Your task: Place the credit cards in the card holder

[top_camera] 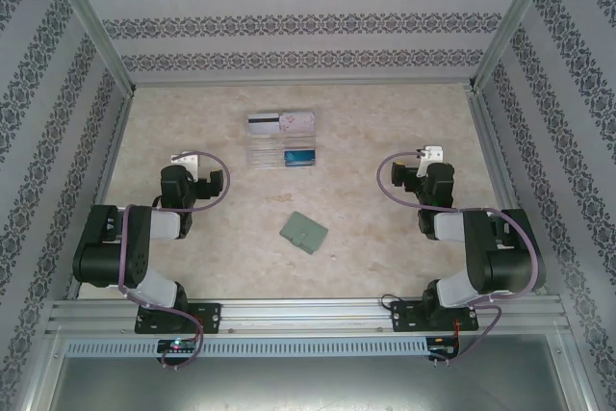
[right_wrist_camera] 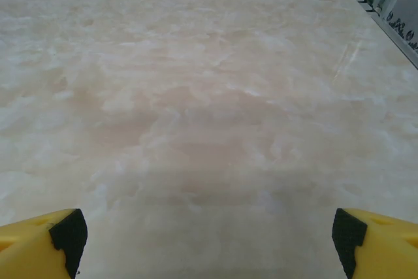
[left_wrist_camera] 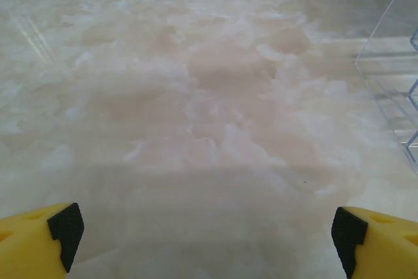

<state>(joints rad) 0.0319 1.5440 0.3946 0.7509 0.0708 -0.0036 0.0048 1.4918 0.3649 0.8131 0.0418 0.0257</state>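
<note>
Three credit cards lie in a clear tray (top_camera: 269, 153) at the table's middle back: a white-grey one with a black stripe (top_camera: 262, 123), a pale pink patterned one (top_camera: 298, 122) and a blue one (top_camera: 300, 157). The card holder (top_camera: 304, 232), grey-green and folded flat, lies nearer the arms in the centre. My left gripper (top_camera: 188, 158) (left_wrist_camera: 206, 240) is left of the tray, open, with bare table between its yellow fingers (left_wrist_camera: 65, 227). My right gripper (top_camera: 430, 153) (right_wrist_camera: 208, 240) is right of the tray, also open and holding nothing. The tray's clear corner (left_wrist_camera: 395, 89) is at the right edge of the left wrist view.
Patterned walls and metal frame posts (top_camera: 106, 55) enclose the marbled tabletop (top_camera: 221, 257). A frame rail (right_wrist_camera: 392, 4) runs along the table's right edge. Open table lies between the card holder and each arm.
</note>
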